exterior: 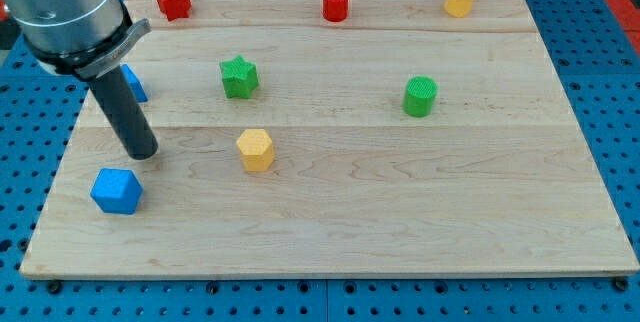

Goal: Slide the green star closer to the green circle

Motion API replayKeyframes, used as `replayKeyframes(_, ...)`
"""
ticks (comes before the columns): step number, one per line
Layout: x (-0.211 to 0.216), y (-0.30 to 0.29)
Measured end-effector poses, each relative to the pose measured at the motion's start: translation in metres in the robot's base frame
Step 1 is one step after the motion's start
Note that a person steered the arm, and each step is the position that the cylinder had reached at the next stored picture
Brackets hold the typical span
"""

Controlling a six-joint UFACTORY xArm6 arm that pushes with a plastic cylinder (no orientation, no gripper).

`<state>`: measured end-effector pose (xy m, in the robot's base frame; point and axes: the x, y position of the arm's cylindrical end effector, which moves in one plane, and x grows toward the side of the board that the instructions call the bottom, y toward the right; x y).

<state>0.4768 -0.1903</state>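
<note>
My tip (142, 152) carries no fingers, so I'd come round the view's left of the green star (239, 76) and push squarely toward the green circle (420, 95).

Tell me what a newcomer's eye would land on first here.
First the big grey arm at the view's top left, its dark rod ending in my tip, just above the blue block. Next the green star, right of the rod, and the green circle far off toward the view's right, with the yellow hexagon below the star.
</note>
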Motion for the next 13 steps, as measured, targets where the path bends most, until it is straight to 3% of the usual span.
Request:
replayKeyframes(1, -0.025, 0.058)
replayKeyframes(2, -0.008, 0.132)
replayKeyframes(3, 0.04, 0.185)
replayKeyframes(4, -0.002, 0.168)
replayKeyframes(5, -0.079, 0.155)
replayKeyframes(6, -0.127, 0.135)
replayKeyframes(7, -0.121, 0.067)
replayKeyframes(8, -0.136, 0.052)
replayKeyframes(9, -0.125, 0.028)
replayKeyframes(10, -0.066, 0.093)
replayKeyframes(11, -0.034, 0.226)
replayKeyframes(12, -0.038, 0.185)
replayKeyframes(13, -0.076, 0.125)
